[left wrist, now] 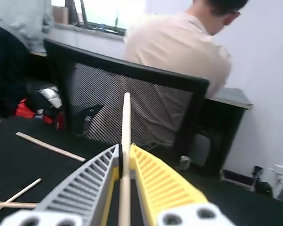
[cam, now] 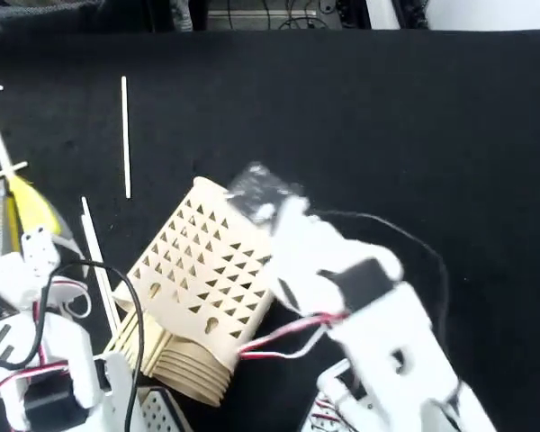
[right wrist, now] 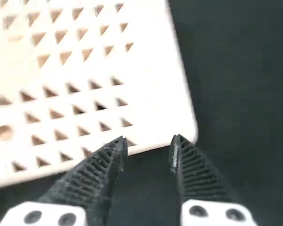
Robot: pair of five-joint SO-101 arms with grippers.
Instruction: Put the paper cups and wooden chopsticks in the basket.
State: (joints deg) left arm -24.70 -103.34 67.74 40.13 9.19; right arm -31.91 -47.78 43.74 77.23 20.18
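Between the grey and yellow fingers of my left gripper (left wrist: 125,148) a wooden chopstick (left wrist: 126,113) is pinched, pointing away from the wrist. My right gripper (right wrist: 148,141) has its black fingers spread at a corner of the basket (right wrist: 85,70), which lies with a perforated face up on the black table cloth (cam: 387,117). From above, the left gripper sits at the basket's nine o'clock. A loose chopstick (cam: 125,135) lies at its eleven o'clock, and a second loose chopstick (cam: 97,261) lies along its nine o'clock side. Past the table stands a mesh-backed office chair (left wrist: 132,80).
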